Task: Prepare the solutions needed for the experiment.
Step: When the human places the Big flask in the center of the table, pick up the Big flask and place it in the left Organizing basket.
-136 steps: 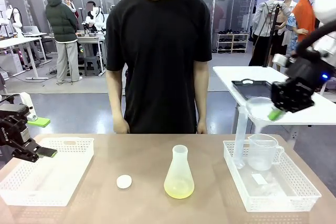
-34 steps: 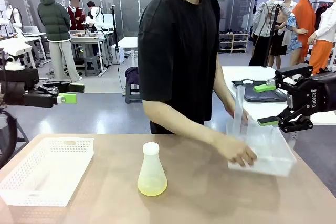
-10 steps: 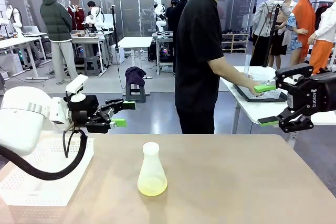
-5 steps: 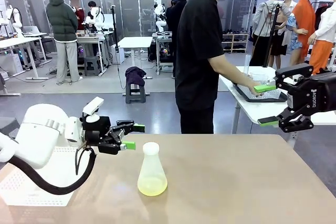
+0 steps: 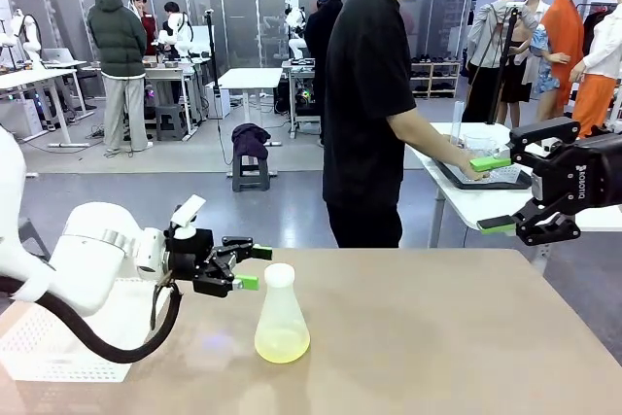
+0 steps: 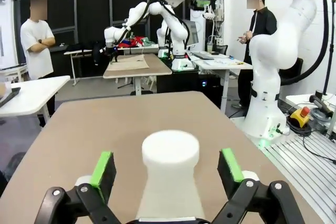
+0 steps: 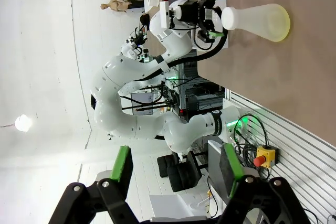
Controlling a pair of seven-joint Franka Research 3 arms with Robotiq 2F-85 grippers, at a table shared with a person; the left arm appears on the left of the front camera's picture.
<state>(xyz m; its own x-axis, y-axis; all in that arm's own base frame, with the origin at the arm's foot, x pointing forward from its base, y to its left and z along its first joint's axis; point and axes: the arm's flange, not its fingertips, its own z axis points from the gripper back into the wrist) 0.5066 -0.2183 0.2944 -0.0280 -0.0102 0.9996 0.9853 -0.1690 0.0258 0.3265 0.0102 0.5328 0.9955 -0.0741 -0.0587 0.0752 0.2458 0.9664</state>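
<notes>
Solutions [image 5: 282, 344], a shallow pool of pale yellow, slightly greenish see-through liquid, sit in the bottom of a clear conical flask [image 5: 281, 323] with a white round stopper [image 5: 279, 275] in its mouth; you find it standing upright on the brown table [image 5: 437, 337], a little toward 9 o'clock from the table's middle.

Your left arm reaches in low from 9 o'clock, its wrist level with the flask's neck. The left gripper [image 5: 253, 267] is spread wide, green pads [image 5: 249, 283] just short of the stopper on its 9 o'clock side, not touching it. From the left wrist camera you see the left gripper [image 6: 168, 169] with a finger on each side of the stopper [image 6: 170, 153], clear gaps at both sides, so nothing is grasped.

Your right arm hangs at 3 o'clock, above and beyond the table edge, well apart from the flask. The right gripper [image 5: 505, 196] is also spread, one green pad [image 5: 490, 163] high and one low, holding nothing. The right wrist camera, rolled sideways, looks past the right gripper [image 7: 176, 169] at the flask [image 7: 260, 20] lying toward 1 o'clock, its yellow base [image 7: 279, 22] outward.

The liquid tints the lower flask yellow; the upper glass looks frosted and pale.

A white perforated plastic basket [image 5: 49, 342] lies at 8 o'clock, partly behind your left arm; you cannot tell its contents. The person in a black T-shirt [image 5: 374, 104] stands turned toward a white side table [image 5: 457, 191] at 2 o'clock, one hand [image 5: 466, 169] on a dark tray [image 5: 481, 174] there.
</notes>
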